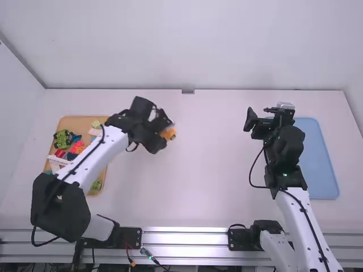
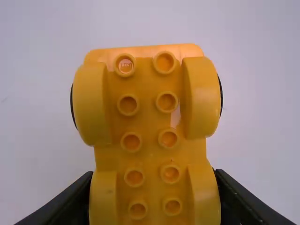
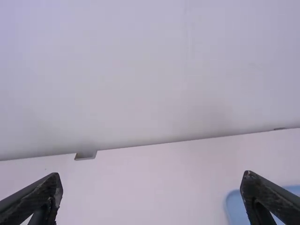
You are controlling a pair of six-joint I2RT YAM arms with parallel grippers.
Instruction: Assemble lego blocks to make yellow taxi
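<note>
My left gripper [image 1: 161,136] is over the table left of the middle, shut on a yellow-orange car base [image 1: 169,134] with wheel arches. From the left wrist view, that car base [image 2: 147,117] spans the space between the fingers of my left gripper [image 2: 154,199], its studs facing the camera and black wheels just showing at its sides. My right gripper [image 1: 263,116] is above the right part of the table; in the right wrist view the right gripper [image 3: 152,197] has its fingers wide apart with nothing between them.
A wooden tray [image 1: 85,122] of mixed coloured blocks lies at the left, partly under the left arm. On the right, a blue tray [image 1: 320,164] sits beside and behind the right arm. A wall runs along the table's far edge.
</note>
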